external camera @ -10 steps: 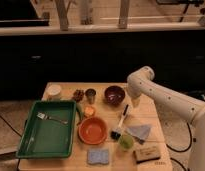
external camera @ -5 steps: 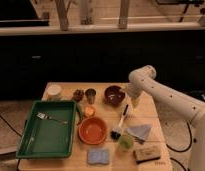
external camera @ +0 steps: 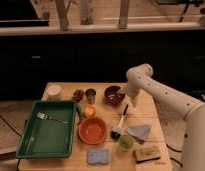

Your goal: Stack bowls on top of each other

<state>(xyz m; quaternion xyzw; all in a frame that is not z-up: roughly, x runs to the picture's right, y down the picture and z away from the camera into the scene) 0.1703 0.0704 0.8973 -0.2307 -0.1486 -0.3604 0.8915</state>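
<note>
The dark maroon bowl [external camera: 114,95] stands at the back middle of the wooden table [external camera: 158,120]. The larger orange bowl [external camera: 92,130] stands nearer the front, apart from it and right of the green tray. My gripper [external camera: 130,99] hangs down from the white arm [external camera: 161,95] right beside the maroon bowl's right rim. Both bowls rest on the table.
A green tray [external camera: 31,137] holding a fork [external camera: 48,118] fills the left side. A white cup [external camera: 54,91], a metal cup [external camera: 90,95], a brush [external camera: 120,125], a green cup [external camera: 126,142], a grey cloth [external camera: 139,131], a blue sponge [external camera: 98,156] and a brown block [external camera: 147,153] lie around.
The arm has shifted only slightly, with the gripper staying low beside the maroon bowl. The bowls have not moved.
</note>
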